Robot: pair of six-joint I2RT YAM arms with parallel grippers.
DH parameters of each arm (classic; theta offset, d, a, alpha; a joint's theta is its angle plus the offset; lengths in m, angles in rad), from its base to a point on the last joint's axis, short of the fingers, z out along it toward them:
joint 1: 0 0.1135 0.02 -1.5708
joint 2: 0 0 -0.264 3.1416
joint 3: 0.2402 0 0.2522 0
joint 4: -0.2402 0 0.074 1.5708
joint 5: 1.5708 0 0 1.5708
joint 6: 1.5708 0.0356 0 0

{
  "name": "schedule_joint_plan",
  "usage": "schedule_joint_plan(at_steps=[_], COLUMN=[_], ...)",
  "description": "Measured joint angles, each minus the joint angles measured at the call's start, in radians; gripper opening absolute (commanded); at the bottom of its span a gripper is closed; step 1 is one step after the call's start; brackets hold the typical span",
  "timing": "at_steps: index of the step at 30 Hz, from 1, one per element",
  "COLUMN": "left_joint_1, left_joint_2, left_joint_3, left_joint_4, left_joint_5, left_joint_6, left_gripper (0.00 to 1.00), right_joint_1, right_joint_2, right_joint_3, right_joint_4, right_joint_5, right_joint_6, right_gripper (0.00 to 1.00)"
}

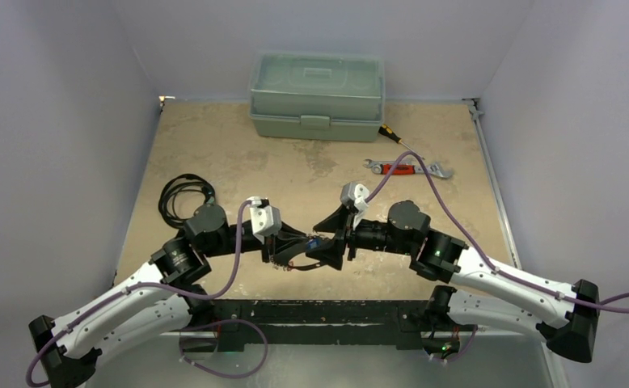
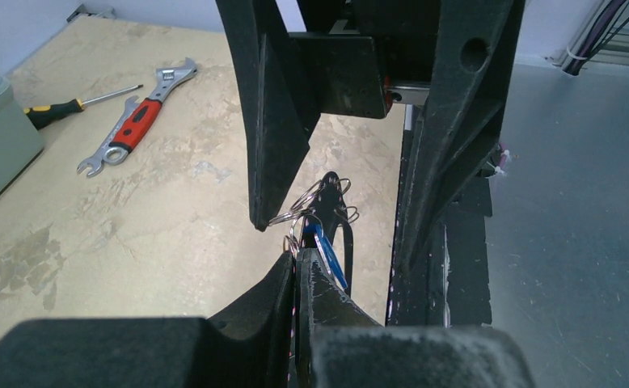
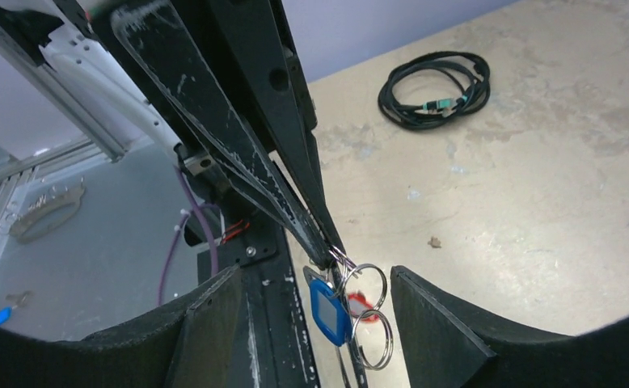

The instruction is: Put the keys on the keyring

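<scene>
The left gripper (image 3: 332,254) is pinched fully shut on the thin silver wire keyring (image 3: 366,281), holding it in the air over the near edge of the tan worktop (image 1: 238,153), midway between the two arms. A small key with a blue plastic tag (image 3: 328,312) hangs from the rings just below the fingertips, and a red tag (image 3: 363,305) shows partly behind it. The right gripper (image 3: 314,275) stands wide open with one finger on each side of the dangling bunch and grips nothing; whether a finger touches the rings cannot be told. Farther back lie a red-handled silver wrench (image 1: 407,169), a coiled black cable (image 1: 183,194) and a pale green plastic toolbox (image 1: 317,95).
</scene>
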Motion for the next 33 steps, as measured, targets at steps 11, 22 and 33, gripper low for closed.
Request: schedule_joint_plan(at_steps=[11, 22, 33], left_joint_1=[0.0, 0.004, 0.005], left_joint_2=[-0.025, -0.051, -0.075], left_joint_3=[-0.002, -0.004, -0.009], left_joint_4=[-0.004, 0.002, 0.103], left_joint_5=[0.052, 0.101, 0.128], left_joint_6=[-0.006, -0.029, -0.048], left_gripper=[0.0, 0.0, 0.0], right_joint_1=[-0.003, 0.001, 0.001], right_joint_2=[0.01, -0.03, -0.054], right_joint_3=[-0.043, -0.098, -0.172], right_joint_4=[0.067, 0.149, 0.183], right_joint_5=[-0.05, -0.067, -0.106], right_joint_6=[-0.011, 0.0, 0.043], right_gripper=[0.0, 0.0, 0.0])
